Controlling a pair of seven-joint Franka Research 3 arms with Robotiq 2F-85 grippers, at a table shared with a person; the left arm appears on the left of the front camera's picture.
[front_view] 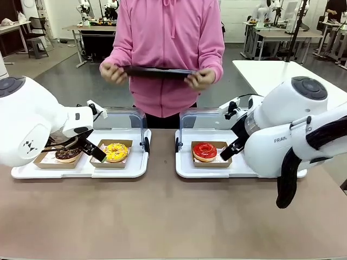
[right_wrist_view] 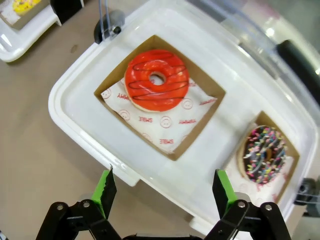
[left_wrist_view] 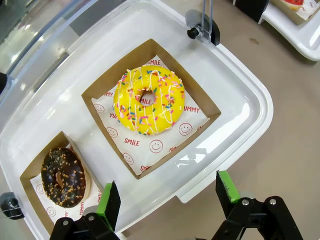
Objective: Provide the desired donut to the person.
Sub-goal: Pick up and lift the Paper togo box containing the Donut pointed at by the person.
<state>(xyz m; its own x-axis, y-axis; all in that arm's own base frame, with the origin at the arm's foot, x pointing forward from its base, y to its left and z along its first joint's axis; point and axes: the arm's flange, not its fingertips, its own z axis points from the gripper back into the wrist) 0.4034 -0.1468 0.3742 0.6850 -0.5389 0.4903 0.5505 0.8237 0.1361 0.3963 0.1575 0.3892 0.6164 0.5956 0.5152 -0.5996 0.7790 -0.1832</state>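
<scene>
Left pincer (left_wrist_view: 167,200) is hanging wide open and holding nothing, with green pads (left_wrist_view: 109,200) hovering over the near rim of the left tray (left_wrist_view: 250,96). Right pincer (right_wrist_view: 163,192) is doing the same, spread wide and empty over the near edge of the right tray (right_wrist_view: 62,107).

Just ahead of the left pincer, the yellow donut (left_wrist_view: 149,100) is sitting in a cardboard box (left_wrist_view: 116,75), with the chocolate donut (left_wrist_view: 63,176) boxed beside it. Ahead of the right pincer, the red donut (right_wrist_view: 156,80) is lying in its own box, and a dark sprinkled donut (right_wrist_view: 265,155) is sitting further along that tray.

Both trays are resting on the counter (front_view: 162,216), with clear lids (front_view: 124,119) standing up behind. Across it, the person (front_view: 168,38) is standing and gripping a flat dark board (front_view: 157,71) in both hands, well apart from the donuts.

The person is not pointing at anything, so I cannot tell which donut is wanted. The main risk is picking the wrong one.

Other risks:
- Pads coming down on the icing instead of the box walls would be crushing or smearing the donut.
- A pad catching the tray rim or box edge could be tipping the box or shoving the tray along the counter.
- A thin-walled box pinched on one side is likely to be folding and dumping the donut mid-carry.
- A lift going straight forward could be clipping the raised lid.
</scene>
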